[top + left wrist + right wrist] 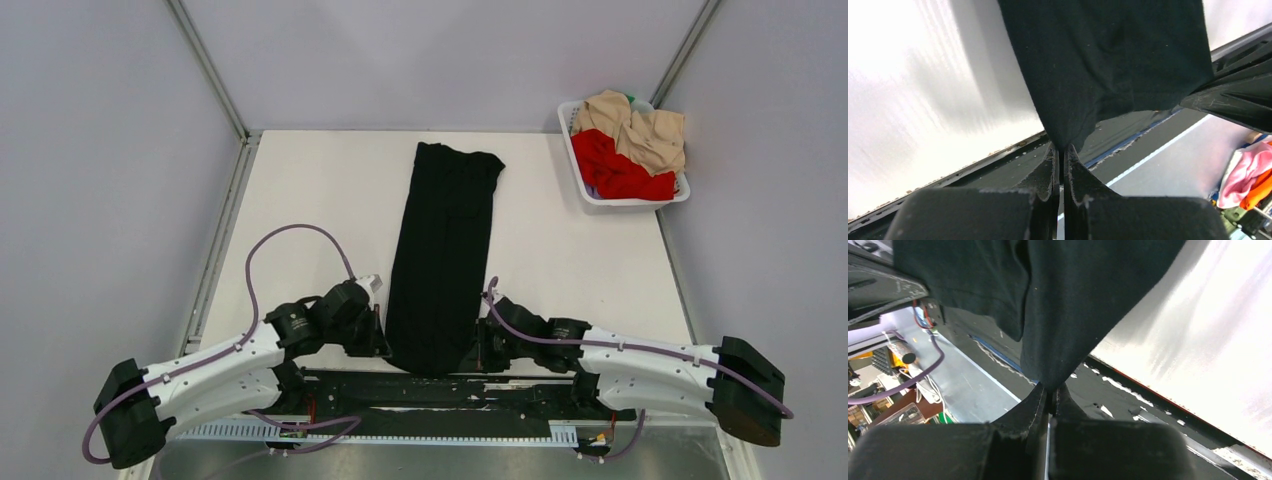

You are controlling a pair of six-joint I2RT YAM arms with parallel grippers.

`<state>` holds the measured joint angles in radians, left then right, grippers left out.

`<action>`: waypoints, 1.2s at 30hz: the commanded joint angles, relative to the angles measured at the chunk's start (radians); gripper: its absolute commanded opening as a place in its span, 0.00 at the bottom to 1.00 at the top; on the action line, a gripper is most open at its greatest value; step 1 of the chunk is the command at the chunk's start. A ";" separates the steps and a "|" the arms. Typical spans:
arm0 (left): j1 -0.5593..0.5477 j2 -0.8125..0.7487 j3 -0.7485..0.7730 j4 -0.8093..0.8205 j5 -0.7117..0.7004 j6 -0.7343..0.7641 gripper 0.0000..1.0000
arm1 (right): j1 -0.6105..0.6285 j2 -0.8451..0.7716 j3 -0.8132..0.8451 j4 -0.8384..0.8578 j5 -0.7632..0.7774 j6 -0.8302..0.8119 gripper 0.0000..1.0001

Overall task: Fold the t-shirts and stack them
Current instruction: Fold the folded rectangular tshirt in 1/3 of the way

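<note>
Stretching away from the arms as a long, narrow strip, the black t-shirt (445, 250) lies on the white table (300, 220) in the top view, its near end drooping past the table's near edge. The left arm (230, 365) bends in low from the left of the shirt, its wrist turned toward the near left corner of the cloth. The right arm (640, 365) mirrors it from the right, its wrist against the near right corner. Well beyond the shirt's far right corner, a white basket (625, 203) holds the red t-shirt (615, 165) with the beige t-shirt (640, 125) piled on it.

In the left wrist view the jaws are pressed together on a pinch of the black t-shirt (1108, 55), which hangs in a point down to them. The bright table (923, 90) lies to the left of the cloth.

In the right wrist view the jaws are likewise clamped narrow on a hanging corner of the black t-shirt (1073, 300), a fold running down the fabric above them. The table (1208, 355) shows to the right of the shirt.
</note>
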<state>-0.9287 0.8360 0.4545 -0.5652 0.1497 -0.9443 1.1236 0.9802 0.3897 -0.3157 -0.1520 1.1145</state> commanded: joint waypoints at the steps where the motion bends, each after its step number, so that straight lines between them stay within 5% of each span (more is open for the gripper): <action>1: 0.002 -0.007 0.067 0.065 -0.004 0.013 0.00 | -0.001 -0.074 0.024 0.053 0.097 -0.015 0.00; 6: 0.015 0.064 0.202 0.028 -0.223 0.047 0.00 | -0.082 -0.104 0.063 0.069 0.184 -0.101 0.00; 16: 0.164 0.334 0.409 0.101 -0.342 0.143 0.00 | -0.361 0.030 0.164 0.118 0.107 -0.242 0.00; 36: 0.364 0.846 0.808 0.163 -0.214 0.328 0.00 | -0.648 0.363 0.406 0.190 0.018 -0.454 0.00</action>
<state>-0.5903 1.6257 1.1801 -0.4206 -0.0772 -0.6785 0.5083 1.3022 0.7307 -0.1951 -0.0948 0.7181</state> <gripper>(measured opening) 0.017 0.011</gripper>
